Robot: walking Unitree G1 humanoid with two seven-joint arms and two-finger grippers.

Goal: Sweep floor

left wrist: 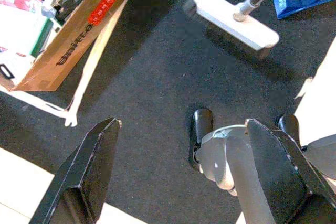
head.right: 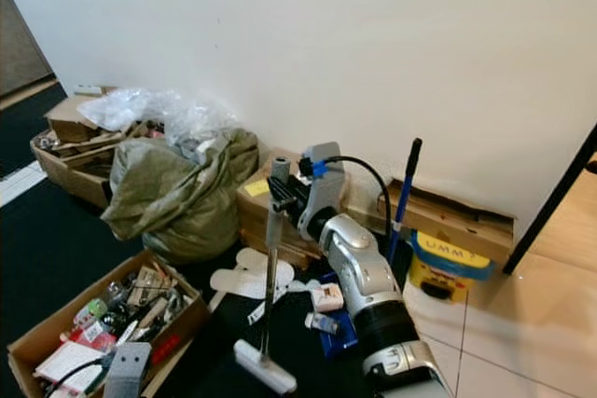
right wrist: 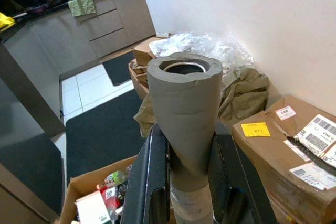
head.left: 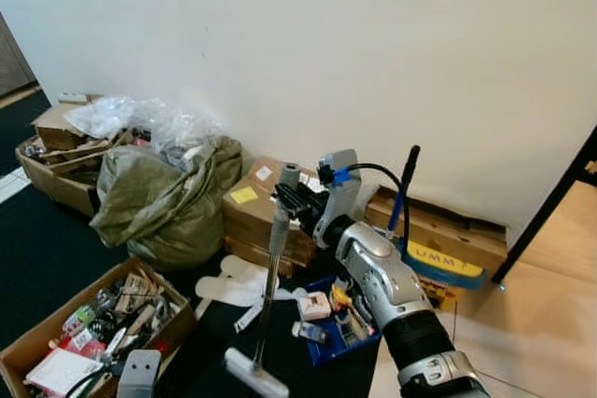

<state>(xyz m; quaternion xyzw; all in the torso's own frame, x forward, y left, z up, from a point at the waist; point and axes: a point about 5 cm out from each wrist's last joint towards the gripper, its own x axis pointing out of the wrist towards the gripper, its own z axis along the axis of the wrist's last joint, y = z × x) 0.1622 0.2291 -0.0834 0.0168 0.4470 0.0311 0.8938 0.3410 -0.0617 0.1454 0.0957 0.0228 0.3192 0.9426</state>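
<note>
The right gripper (head.left: 291, 200) is closed around the grey top of the broom handle (head.left: 279, 230), holding the broom upright — its white head (head.left: 255, 373) rests on the dark carpet (head.left: 42, 258), between an open cardboard box of clutter (head.left: 37, 342) and a blue tray (head.left: 326, 347). The left gripper (left wrist: 178, 171) hangs low over the carpet, fingers spread wide, holding nothing.

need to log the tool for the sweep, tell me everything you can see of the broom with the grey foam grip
The broom with the grey foam grip stands nearly upright on the dark carpet. It has a hollow-topped foam sleeve, a thin metal pole and a flat white brush head. The right gripper is clamped on the sleeve.
</note>
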